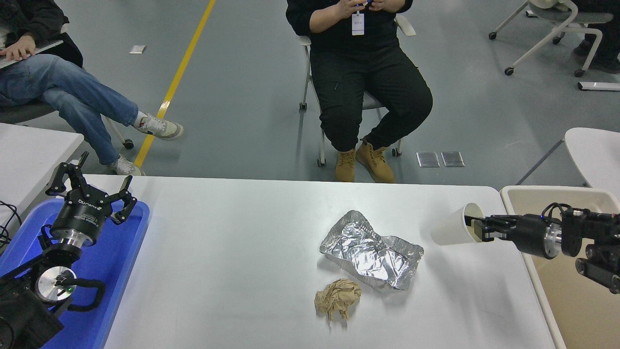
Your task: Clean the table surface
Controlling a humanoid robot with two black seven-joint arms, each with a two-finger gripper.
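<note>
So the counter [232,261] is a big smooth white slab with rounded corners, filling the lower half of the view and way wider than either hand. Surface looks glossy-matte and clean apart from the junk on it.

Around 3 o'clock from the middle of the counter lies a crinkled sheet of foil [371,256], shiny and creased, bent up a bit at its edges. Just beside it at 7 o'clock is a wadded ball of brown paper [337,298], rough and wrinkly.

The right hand [475,229] comes in from 3 o'clock, held level above the counter's right end, and it's clamped on the rim of a white paper cup [453,228]. The cup is tipped on its side, mouth toward the hand, and looks lifted off the surface with its shadow underneath.

Right of the counter sits a beige bin [552,196], plain smooth plastic.

The left hand [92,186] is parked at 9 o'clock over a blue tray [116,271], fingers spread wide with nothing in them.

One person sits at 12 o'clock.
</note>
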